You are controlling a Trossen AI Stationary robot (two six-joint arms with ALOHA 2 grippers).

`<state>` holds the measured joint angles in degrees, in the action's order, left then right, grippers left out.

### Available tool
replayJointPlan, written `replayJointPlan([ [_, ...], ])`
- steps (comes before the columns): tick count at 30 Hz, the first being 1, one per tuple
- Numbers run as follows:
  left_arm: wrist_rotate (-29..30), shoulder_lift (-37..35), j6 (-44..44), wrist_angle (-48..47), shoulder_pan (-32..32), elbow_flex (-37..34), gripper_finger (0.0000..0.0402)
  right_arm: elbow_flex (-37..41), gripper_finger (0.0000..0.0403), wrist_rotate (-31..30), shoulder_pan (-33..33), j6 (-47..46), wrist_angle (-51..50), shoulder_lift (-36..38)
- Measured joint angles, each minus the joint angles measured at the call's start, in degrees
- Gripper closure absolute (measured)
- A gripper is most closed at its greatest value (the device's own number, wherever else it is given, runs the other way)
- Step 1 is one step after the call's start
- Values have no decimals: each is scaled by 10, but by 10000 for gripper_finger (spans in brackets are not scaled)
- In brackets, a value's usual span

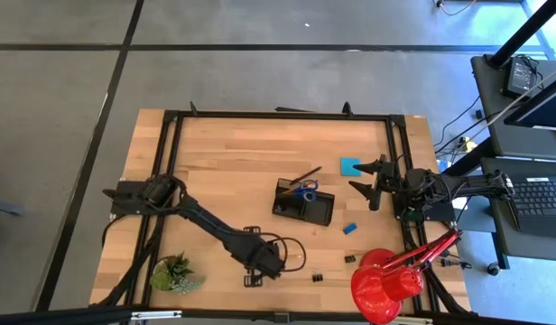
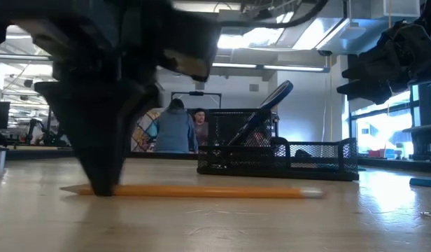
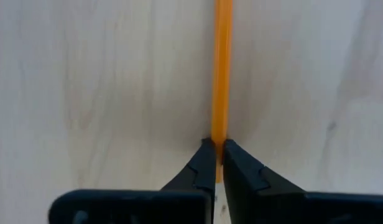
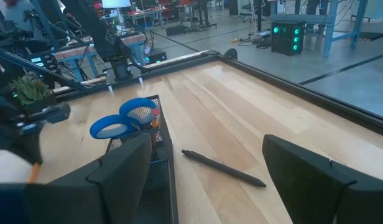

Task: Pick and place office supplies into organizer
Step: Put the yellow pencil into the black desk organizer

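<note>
An orange pencil (image 2: 201, 190) lies flat on the wooden table near its front edge. My left gripper (image 2: 102, 187) stands over it, pointing down and shut on it; in the high view the gripper (image 1: 264, 264) hides the pencil. The black mesh organizer (image 1: 303, 200) sits mid-table with blue-handled scissors (image 1: 305, 190) standing in it. Beyond it lie a black pen (image 1: 305, 173) and a blue note pad (image 1: 350, 166). A small blue eraser (image 1: 349, 228) and two black binder clips (image 1: 317, 276) lie toward the front right. My right gripper (image 1: 373, 185) waits open at the right, touching nothing. My left gripper pinches the pencil's shaft (image 3: 220, 134) between its two fingertips (image 3: 204, 163), close to the pointed end (image 2: 72, 189). The fingers come from above, pointing down, and lie across the pencil. The pencil rests level on the table along its whole length.
A red desk lamp (image 1: 386, 280) stands at the front right corner and a small green plant (image 1: 174, 273) at the front left. A black frame (image 1: 278, 116) runs around the table. People show in the room behind the table in the low view.
</note>
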<state>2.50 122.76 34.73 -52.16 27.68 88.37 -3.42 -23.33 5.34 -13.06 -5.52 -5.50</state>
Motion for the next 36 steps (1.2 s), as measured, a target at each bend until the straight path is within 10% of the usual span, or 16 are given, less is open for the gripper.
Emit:
replayJointPlan([
  [36, -15, 4, -35, -268, -100, -89, 376, 0, 92, 0, 0, 15, 0, 0],
])
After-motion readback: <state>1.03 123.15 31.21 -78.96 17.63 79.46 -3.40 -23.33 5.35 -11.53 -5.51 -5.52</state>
